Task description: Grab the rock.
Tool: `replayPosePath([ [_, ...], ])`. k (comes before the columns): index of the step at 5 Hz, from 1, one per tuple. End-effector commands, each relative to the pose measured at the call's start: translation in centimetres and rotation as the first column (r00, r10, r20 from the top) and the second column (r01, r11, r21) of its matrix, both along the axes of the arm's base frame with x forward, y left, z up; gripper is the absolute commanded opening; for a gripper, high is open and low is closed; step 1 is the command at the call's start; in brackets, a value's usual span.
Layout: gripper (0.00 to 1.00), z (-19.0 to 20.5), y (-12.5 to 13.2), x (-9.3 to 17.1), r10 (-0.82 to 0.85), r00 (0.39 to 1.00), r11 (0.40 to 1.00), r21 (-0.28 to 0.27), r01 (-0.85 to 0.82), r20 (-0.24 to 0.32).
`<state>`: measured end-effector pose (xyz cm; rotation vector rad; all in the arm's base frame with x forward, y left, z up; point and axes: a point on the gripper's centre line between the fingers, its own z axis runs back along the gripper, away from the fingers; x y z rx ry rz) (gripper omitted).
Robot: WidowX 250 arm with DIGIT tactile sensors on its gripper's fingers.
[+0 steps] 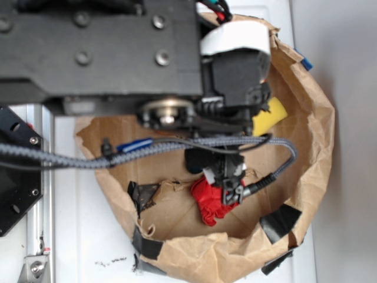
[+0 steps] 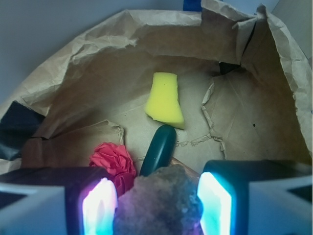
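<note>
The rock [image 2: 159, 203] is a rough grey-brown lump at the bottom of the wrist view. It fills the gap between my gripper's [image 2: 156, 208] two glowing pads [image 2: 100, 208] and touches both of them, so the gripper is shut on it. In the exterior view the gripper [image 1: 227, 186] hangs inside the brown paper bag [image 1: 306, 147], just above a red crumpled thing [image 1: 207, 205]. The rock itself is hidden there by the fingers.
On the bag floor lie a yellow sponge wedge [image 2: 165, 100], a smooth dark green oblong [image 2: 159, 149] right behind the rock, and the red crumpled thing [image 2: 115, 161] to its left. The crumpled paper walls [image 2: 274, 63], patched with black tape [image 1: 280, 221], ring everything. A grey braided cable [image 1: 177, 146] crosses above.
</note>
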<state>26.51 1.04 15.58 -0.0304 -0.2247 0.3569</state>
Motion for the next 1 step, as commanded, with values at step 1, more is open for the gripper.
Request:
replayPosePath([
  [1, 0.66, -0.45, -0.53, -0.67, -0.002, 1.000, 0.999, 0.050, 0.001, 0.022],
])
